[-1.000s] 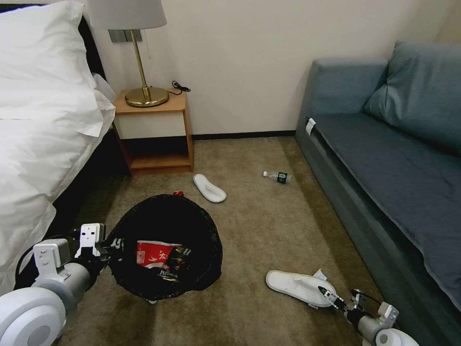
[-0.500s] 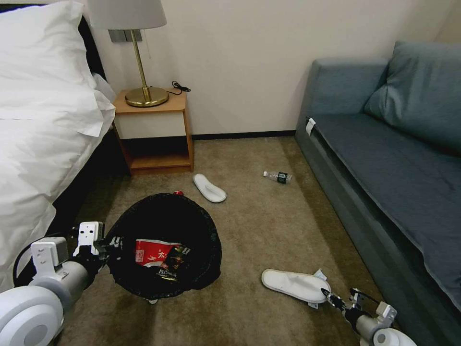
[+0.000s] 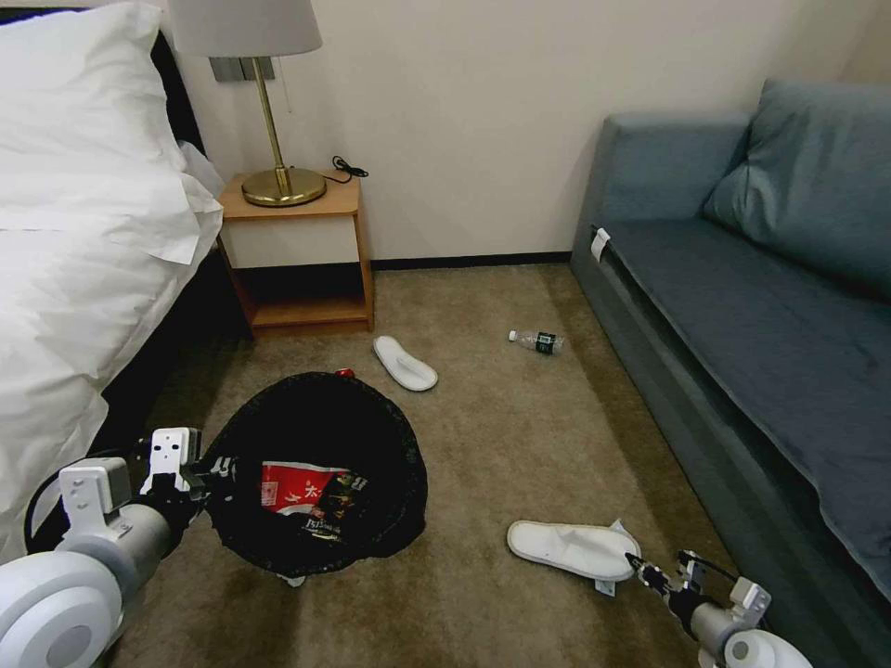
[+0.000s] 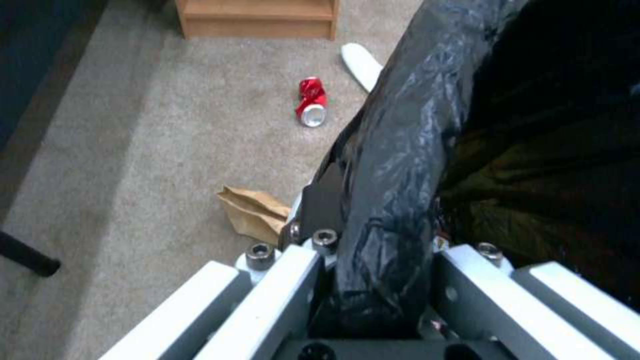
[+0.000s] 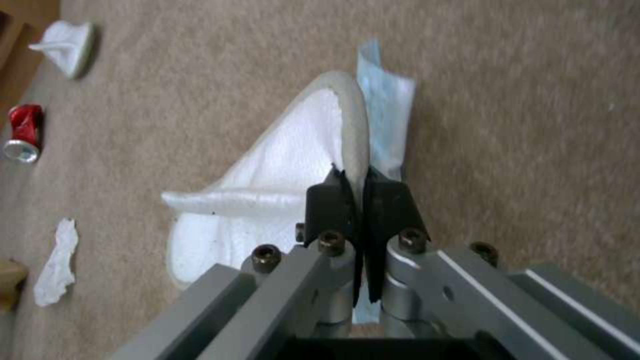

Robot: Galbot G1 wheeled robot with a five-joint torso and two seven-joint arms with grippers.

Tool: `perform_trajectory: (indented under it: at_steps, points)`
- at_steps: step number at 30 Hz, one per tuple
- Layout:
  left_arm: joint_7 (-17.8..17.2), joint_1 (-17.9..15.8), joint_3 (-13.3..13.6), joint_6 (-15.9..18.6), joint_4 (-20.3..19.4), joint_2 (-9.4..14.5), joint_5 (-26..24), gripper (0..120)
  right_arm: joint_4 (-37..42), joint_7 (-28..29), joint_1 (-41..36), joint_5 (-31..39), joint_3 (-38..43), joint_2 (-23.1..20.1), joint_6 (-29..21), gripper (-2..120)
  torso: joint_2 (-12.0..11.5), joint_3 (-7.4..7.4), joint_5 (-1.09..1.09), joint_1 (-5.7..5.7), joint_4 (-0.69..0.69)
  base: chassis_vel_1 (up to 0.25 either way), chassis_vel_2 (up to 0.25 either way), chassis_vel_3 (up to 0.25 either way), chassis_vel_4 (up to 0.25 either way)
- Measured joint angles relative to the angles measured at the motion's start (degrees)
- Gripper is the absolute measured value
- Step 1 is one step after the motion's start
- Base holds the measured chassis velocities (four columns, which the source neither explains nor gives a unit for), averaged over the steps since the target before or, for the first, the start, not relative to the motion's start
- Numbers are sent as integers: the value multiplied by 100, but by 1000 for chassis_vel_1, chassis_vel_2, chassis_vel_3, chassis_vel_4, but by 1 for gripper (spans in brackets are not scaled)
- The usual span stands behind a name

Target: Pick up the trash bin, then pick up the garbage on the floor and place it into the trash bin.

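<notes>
The trash bin [image 3: 371, 445], round and lined with a glossy black bag, hangs low over the carpet. My left gripper [image 3: 212, 471] [image 4: 380, 220] is shut on its rim [image 4: 393, 165]. A red-white wrapper [image 3: 295, 487] lies inside. My right gripper [image 3: 640, 564] [image 5: 357, 180] is shut on the edge of a white slipper [image 3: 568, 547] [image 5: 280, 165] at the lower right. A pale blue mask [image 3: 618, 531] [image 5: 389, 110] lies under that slipper. Other garbage on the floor: a second slipper [image 3: 404, 362], a clear bottle [image 3: 536, 341], a red can [image 4: 311, 101] [image 5: 23, 132], brown paper [image 4: 250, 214], a white tissue [image 5: 57, 262].
A bed [image 3: 83, 241] with white sheets fills the left. A wooden nightstand [image 3: 297, 255] with a brass lamp [image 3: 278, 176] stands at the far wall. A blue-grey sofa [image 3: 761, 306] runs along the right. Open carpet lies between the bin and the sofa.
My right gripper has drawn back a little toward the lower right, and the slipper in it has shifted slightly. The bin and left gripper edged slightly up and left.
</notes>
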Motion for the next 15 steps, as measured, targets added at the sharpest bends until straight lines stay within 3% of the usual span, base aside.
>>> perform_trajectory:
  at_steps: [15]
  points:
    - [-13,36,21,0,-20,-84,21,2,1203,304,-281,316,169,-268,-96,0,0,0,0,0,0,0,0,0,0]
